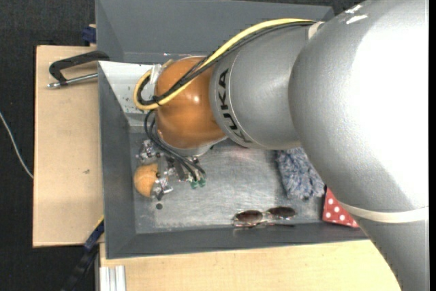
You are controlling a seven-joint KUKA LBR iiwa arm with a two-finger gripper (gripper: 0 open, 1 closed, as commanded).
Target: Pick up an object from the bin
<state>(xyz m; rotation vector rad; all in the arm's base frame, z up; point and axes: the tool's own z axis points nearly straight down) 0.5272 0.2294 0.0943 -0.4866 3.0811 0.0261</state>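
Over the bin, arm (354, 92): reaches in from the right and covers most of the right and far floor.
Bin (204, 24): grey metal with sloped walls; the bare floor shows at the left and near side.
Wrist cover (184, 109): orange and rounded, with a yellow cable looped over it. It is part of the robot and sits above the left-centre floor.
Cloth (298, 172): blue and white, bunched, right of centre, partly under the arm.
Sunglasses (264, 216): brown lenses, lying flat against the near wall, well apart from the end effector.
Red piece (337, 210): white-dotted, at the near right corner and mostly hidden by the arm. Its kind is unclear.
End effector (167, 180): low over the left floor, just right of the ball. I cannot tell whether it is released or clenched.
Ball (144, 181): small, tan-orange and round, on the left floor near the left wall. It looks to be touching or just beside the end effector's metal parts, and it is the thing nearest to it.
Step in hand: probably closing in on the ball, which is not shown to be held.
Doing it well: centre on the ball's widest part, since a round thing rolls off from a sideways nudge. Keep clear of the left wall, close firmly, then lift straight up.
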